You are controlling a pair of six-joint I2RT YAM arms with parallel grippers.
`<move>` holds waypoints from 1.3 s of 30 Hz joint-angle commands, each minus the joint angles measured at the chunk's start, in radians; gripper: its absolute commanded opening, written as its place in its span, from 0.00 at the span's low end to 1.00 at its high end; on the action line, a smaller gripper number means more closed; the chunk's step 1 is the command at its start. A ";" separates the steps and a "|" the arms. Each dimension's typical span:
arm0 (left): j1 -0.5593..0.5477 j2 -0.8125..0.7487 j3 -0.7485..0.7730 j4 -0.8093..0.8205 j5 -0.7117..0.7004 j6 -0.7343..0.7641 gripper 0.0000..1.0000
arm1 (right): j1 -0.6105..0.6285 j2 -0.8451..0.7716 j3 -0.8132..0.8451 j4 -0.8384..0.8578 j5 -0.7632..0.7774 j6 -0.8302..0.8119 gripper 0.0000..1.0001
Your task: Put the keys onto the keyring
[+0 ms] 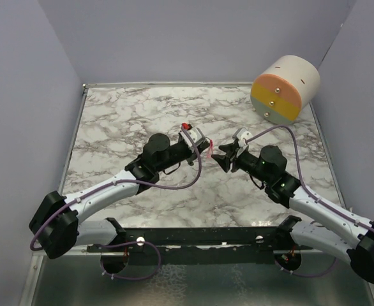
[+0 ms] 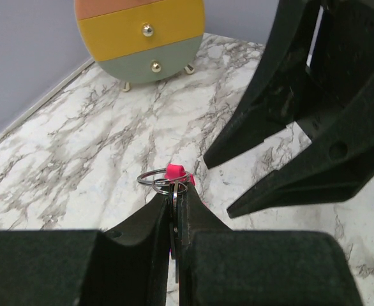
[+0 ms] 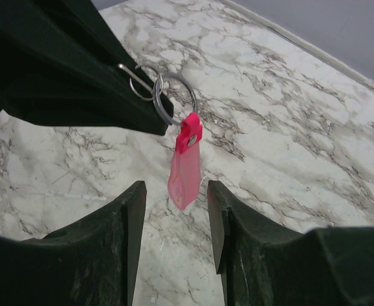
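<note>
Keyring: it is in the air at mid-frame of the top view, above the marble surface, and not lying down. The left end effector is pinched narrow on the metal ring, and the pink tag hangs free below it.

In the right wrist view the ring sits in the upper left of the frame. The tag's long axis runs nearly straight down from it to the frame's centre. It ends between the 2 fingers of the right end effector, which stands about half spread and holds nothing. The tag appears to touch neither finger. I judge the right arm is the free 1, and the keyring lies dead ahead of it.

I cannot pick out the key with certainty. A thin silvery sliver clamped between the left fingers may be its shaft.

I can read no brand, label or writing anywhere, not even on the striped drawer drum at upper right.
</note>
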 commanded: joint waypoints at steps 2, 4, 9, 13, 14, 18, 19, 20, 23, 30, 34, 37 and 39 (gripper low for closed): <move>-0.003 0.033 0.100 -0.178 -0.069 -0.103 0.00 | 0.000 0.016 0.029 -0.016 0.059 -0.024 0.43; -0.002 0.042 0.122 -0.216 -0.065 -0.134 0.00 | 0.000 0.019 0.028 -0.012 0.070 -0.030 0.43; -0.002 0.029 0.115 -0.238 0.028 -0.143 0.00 | 0.000 0.016 0.010 0.039 0.053 -0.062 0.43; -0.002 0.012 0.099 -0.223 0.080 -0.163 0.00 | 0.000 0.035 -0.009 0.088 0.011 -0.088 0.43; -0.003 0.013 0.102 -0.225 0.095 -0.167 0.00 | 0.000 0.042 -0.010 0.096 0.000 -0.092 0.43; -0.003 0.029 0.121 -0.240 0.113 -0.184 0.00 | 0.000 0.066 -0.014 0.116 -0.060 -0.108 0.43; -0.003 0.033 0.126 -0.243 0.115 -0.189 0.00 | -0.001 0.071 -0.015 0.125 -0.066 -0.110 0.43; -0.003 0.036 0.129 -0.243 0.119 -0.193 0.00 | -0.001 0.074 -0.019 0.132 -0.074 -0.111 0.43; -0.003 0.044 0.134 -0.245 0.134 -0.200 0.00 | 0.000 0.082 -0.025 0.155 -0.079 -0.116 0.43; -0.003 0.049 0.136 -0.255 0.158 -0.211 0.00 | -0.001 0.093 -0.045 0.221 -0.084 -0.118 0.34; -0.003 0.054 0.142 -0.267 0.161 -0.219 0.00 | 0.000 0.085 -0.074 0.276 -0.103 -0.120 0.29; -0.001 0.059 0.150 -0.286 0.159 -0.220 0.00 | 0.000 0.068 -0.090 0.292 -0.091 -0.124 0.13; -0.001 0.061 0.155 -0.293 0.156 -0.220 0.00 | 0.000 0.055 -0.093 0.287 -0.078 -0.121 0.03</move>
